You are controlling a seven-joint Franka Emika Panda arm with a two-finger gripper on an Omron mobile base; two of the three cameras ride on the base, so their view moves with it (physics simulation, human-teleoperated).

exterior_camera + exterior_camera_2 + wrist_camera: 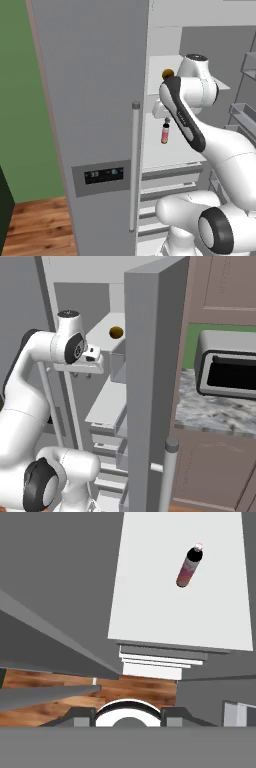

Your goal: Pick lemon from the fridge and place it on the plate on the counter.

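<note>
Inside the fridge (100,100), the claw (82,374) hangs below the lemon's (116,332) shelf, short of it; its spread I cannot tell.

Lemon is in full view (167,74); gripper fingers are too small to tell apart; toaster oven (229,365) is cropped at the right edge.

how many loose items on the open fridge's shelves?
2. A small round yellow-olive lemon on the upper white shelf; a slim pink bottle with black cap on the shelf below. The arm may hide others.
</note>
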